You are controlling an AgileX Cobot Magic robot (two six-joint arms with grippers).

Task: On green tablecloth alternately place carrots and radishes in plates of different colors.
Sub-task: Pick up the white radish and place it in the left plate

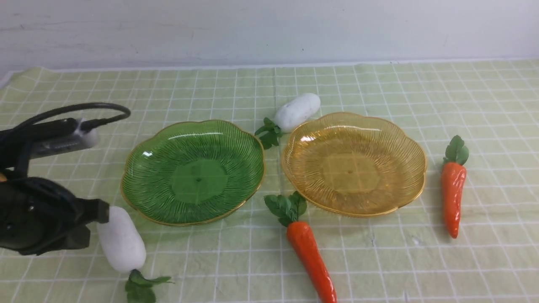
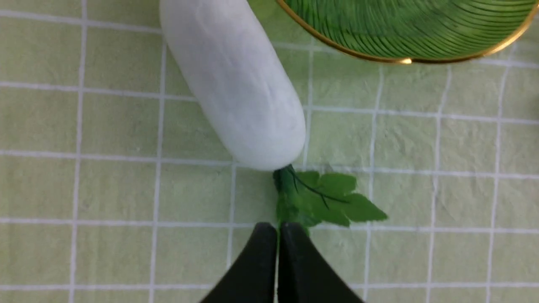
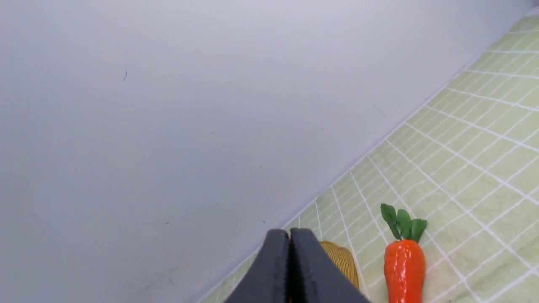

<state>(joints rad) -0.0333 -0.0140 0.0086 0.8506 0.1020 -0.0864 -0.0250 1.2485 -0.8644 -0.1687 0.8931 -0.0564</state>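
Green translucent ribbed plate with a scalloped gold rim (image 1: 198, 172) sat left of centre on the pale green cloth with white grid lines (image 1: 227, 269). Amber translucent ribbed plate, same scalloped gold rim (image 1: 353, 166), sat to its right, a gap between them. Both plates were empty.

Two white oblong radishes with dark green leaves, both on the cloth. Near white radish (image 1: 122, 240) lay near the green plate's left side, tilted, leaves toward the robot. Far white radish (image 1: 297, 112) lay behind the gap between the plates, close up by the amber plate's far left edge, leaves pointing back toward the gap. Couldn't tell if it touched the rim.

Two glossy orange-red tapered carrots with green leafy tops, also on the cloth. Middle carrot (image 1: 311, 261) lay in front of the amber plate, leaves by its near left rim, tip toward the robot. Right carrot (image 1: 453, 198) lay just right of the amber plate, leaves away from the robot.

Left black gripper (image 2: 278, 229): fingers pressed together, nothing pinched. Arm came in from the left in the front view; wrist view had the fingertips over the near radish's leaves. Contact unclear.

Right black gripper (image 3: 289, 233): fingers also together, holding nothing, out of the front view. Its wrist view showed pale wall (image 3: 168, 126), cloth, right carrot and part of the amber plate.
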